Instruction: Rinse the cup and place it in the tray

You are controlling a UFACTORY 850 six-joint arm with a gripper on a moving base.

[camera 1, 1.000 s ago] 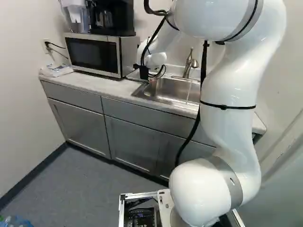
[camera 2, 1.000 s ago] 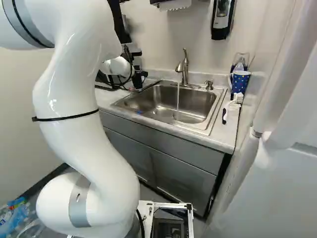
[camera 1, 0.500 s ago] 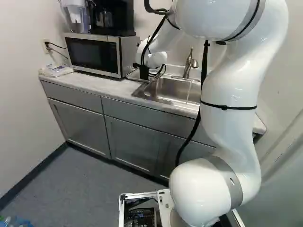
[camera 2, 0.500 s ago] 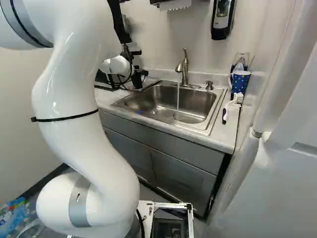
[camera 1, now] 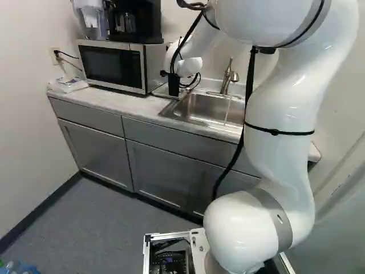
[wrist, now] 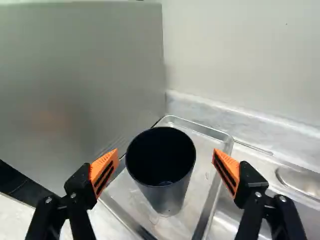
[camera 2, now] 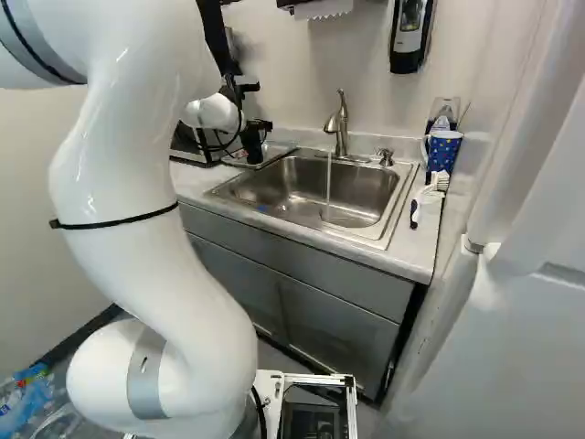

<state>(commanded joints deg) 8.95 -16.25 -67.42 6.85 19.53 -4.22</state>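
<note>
My gripper [camera 1: 174, 84] is over the counter between microwave and sink, seen small in the left base view. In the wrist view the gripper [wrist: 165, 170] stands open, its orange pads wide apart. A black cup [wrist: 172, 197] stands upright in the metal tray [wrist: 207, 131], its mouth facing up. The cup appears between and beyond the two fingertips, with a gap on each side and neither pad touching it. Water runs from the faucet [camera 2: 340, 128] into the sink [camera 2: 302, 187].
The microwave [camera 1: 111, 65] stands beside the tray, its side wall close to the gripper. Right of the sink are a blue spotted cup [camera 2: 443, 151] and a white brush [camera 2: 430, 197]. A soap dispenser [camera 2: 407, 37] hangs on the wall.
My arm has drawn back a little from the tray corner, toward the base. The gripper has shifted slightly with it. The base has not moved, and the water still runs.
</note>
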